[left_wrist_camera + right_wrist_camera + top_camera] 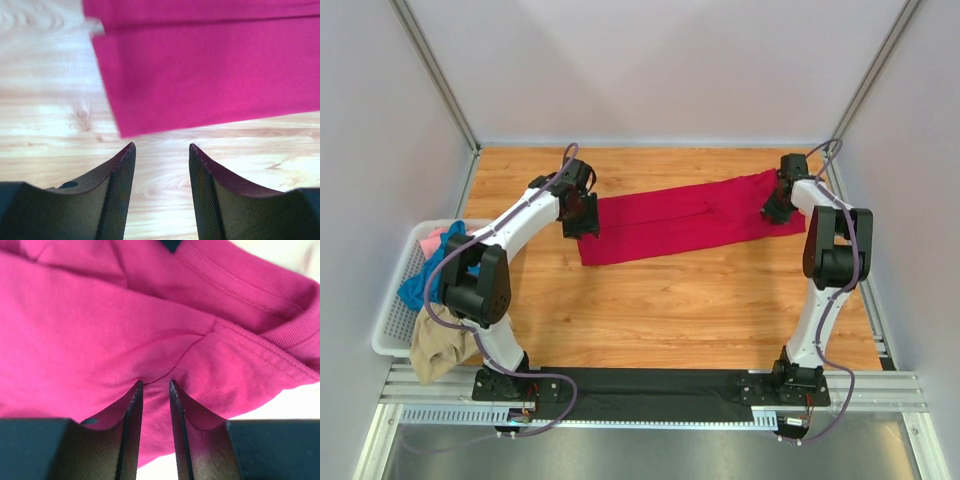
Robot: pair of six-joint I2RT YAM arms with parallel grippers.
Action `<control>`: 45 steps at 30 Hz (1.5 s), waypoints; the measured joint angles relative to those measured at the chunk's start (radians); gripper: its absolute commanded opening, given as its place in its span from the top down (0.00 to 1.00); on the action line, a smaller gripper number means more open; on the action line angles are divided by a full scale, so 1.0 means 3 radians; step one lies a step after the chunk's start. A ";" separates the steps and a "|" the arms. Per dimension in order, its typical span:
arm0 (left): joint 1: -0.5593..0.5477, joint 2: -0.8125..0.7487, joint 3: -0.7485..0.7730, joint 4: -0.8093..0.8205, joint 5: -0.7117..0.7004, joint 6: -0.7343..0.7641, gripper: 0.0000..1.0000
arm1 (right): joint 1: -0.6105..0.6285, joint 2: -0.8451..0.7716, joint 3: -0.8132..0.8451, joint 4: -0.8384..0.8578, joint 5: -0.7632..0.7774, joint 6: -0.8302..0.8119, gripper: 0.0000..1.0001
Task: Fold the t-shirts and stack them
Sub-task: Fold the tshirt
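A crimson red t-shirt (685, 220) lies folded into a long strip across the far half of the wooden table. My left gripper (162, 147) stands open over bare wood just short of the strip's left corner (125, 131), with nothing between its fingers. In the top view this gripper (582, 218) sits at the strip's left end. At the collar end, my right gripper (155, 384) is slightly open on the red t-shirt (100, 340), close to the ribbed neck (295, 327). Teal (415, 285), pink (433, 240) and tan (440, 348) t-shirts are heaped at the left.
A white lattice basket (388, 325) hangs off the table's left edge and holds the heaped shirts. White walls with metal posts close in the back and both sides. A black mat (650, 382) runs between the arm bases along the near edge.
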 measured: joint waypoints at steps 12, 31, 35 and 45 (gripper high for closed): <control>0.0276 0.0629 0.0660 0.0167 0.0345 0.0449 0.64 | -0.0186 0.0727 0.1255 -0.0379 -0.0366 -0.0563 0.67; 0.0286 0.1177 0.0660 0.0393 0.0529 0.0322 0.83 | -0.0134 -0.0436 0.0429 -0.0357 -0.0769 -0.0530 0.67; 0.0285 0.1139 0.0654 0.0394 0.0547 0.0319 0.79 | -0.0122 -0.0526 0.0261 -0.0366 -0.0779 -0.0519 0.67; 0.0285 0.0885 0.0652 0.0375 0.0383 0.0326 0.85 | -0.0036 -0.0801 0.0075 -0.0333 -0.0838 -0.0502 0.67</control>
